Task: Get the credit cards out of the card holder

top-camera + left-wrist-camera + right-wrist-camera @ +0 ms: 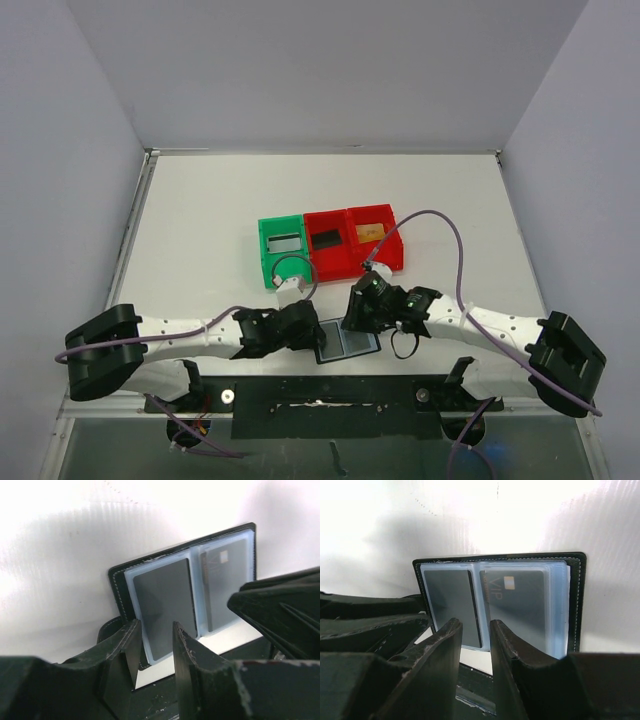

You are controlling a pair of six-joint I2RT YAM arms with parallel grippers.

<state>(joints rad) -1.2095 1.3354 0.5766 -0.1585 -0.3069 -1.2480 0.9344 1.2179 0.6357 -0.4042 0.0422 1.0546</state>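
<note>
The card holder lies open on the table near the front edge, its blue-grey pockets facing up. In the left wrist view the card holder shows a dark card in one pocket and a card with a chip in the other. In the right wrist view a card marked VIP sits in the card holder. My left gripper hovers at the holder's near edge, jaws slightly apart, nothing between them. My right gripper stands the same way on the other side. Both grippers, left and right, flank the holder.
A green bin and two red bins stand in a row behind the holder. Each holds a card: greyish, black, tan-gold. White walls close in the table on three sides.
</note>
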